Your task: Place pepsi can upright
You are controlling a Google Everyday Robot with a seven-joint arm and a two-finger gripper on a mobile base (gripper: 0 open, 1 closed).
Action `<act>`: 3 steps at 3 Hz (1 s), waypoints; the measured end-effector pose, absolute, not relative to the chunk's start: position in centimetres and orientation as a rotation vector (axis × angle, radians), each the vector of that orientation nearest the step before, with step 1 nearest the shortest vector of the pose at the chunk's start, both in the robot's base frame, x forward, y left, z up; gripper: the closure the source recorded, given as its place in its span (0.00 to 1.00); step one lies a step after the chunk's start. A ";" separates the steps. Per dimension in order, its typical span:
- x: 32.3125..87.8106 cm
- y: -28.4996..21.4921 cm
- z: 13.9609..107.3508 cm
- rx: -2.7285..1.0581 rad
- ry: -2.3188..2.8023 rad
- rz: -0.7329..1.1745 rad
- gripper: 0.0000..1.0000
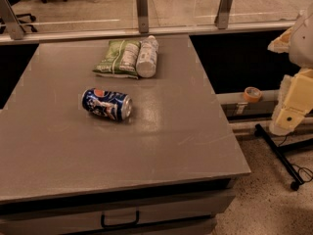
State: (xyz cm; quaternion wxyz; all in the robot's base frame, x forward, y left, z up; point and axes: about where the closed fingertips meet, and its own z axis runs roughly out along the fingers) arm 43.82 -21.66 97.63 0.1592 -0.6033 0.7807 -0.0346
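One pepsi can (106,104) lies on its side on the counter (186,146), left of middle, long axis along the front edge. The tool (289,112) hangs past the right edge; whether open or closed I cannot tell.

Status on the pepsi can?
Claw off right, beyond the table. Can on its side, mid-table. Bottle and bag behind it, not in the way.
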 end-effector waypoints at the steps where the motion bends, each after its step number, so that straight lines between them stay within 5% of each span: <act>1: 43.8 -21.7 97.6 -1.724 2.231 -0.099 0.00; 3: 43.9 -15.5 95.0 -1.785 2.304 -0.059 0.00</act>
